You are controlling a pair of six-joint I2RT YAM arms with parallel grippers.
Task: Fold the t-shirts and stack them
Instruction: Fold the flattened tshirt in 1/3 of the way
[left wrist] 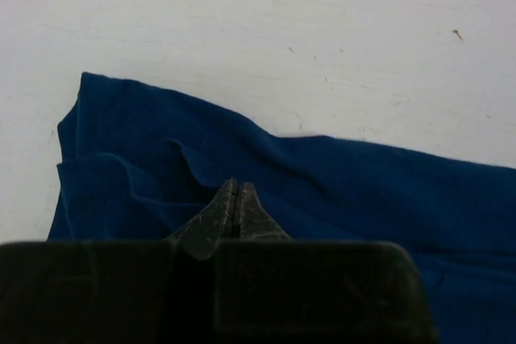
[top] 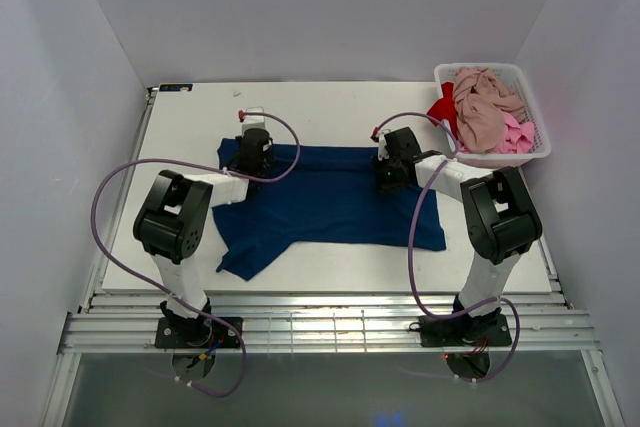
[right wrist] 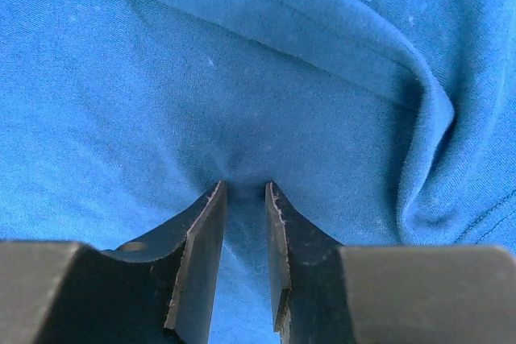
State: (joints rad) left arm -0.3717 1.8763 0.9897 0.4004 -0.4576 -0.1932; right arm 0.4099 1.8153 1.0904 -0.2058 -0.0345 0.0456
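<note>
A navy blue t-shirt [top: 330, 209] lies spread on the white table, its printed graphic not showing. My left gripper [top: 254, 159] is at the shirt's far left corner. In the left wrist view its jaws [left wrist: 235, 188] are pressed together, and a ridge of the navy cloth [left wrist: 363, 191] runs into the tips. My right gripper [top: 388, 179] is on the shirt's far right part. In the right wrist view its jaws are part open around a puckered fold of the cloth [right wrist: 161, 78]. A dusty pink-beige tee [top: 482, 107], a bright pink tee [top: 516, 137] and a red tee [top: 443, 112] lie in the basket.
The white slotted basket [top: 500, 159] stands at the table's far right corner. The table [top: 330, 112] shows bare white surface beyond the shirt and to its left. Purple cables loop from both arms. White walls enclose the table.
</note>
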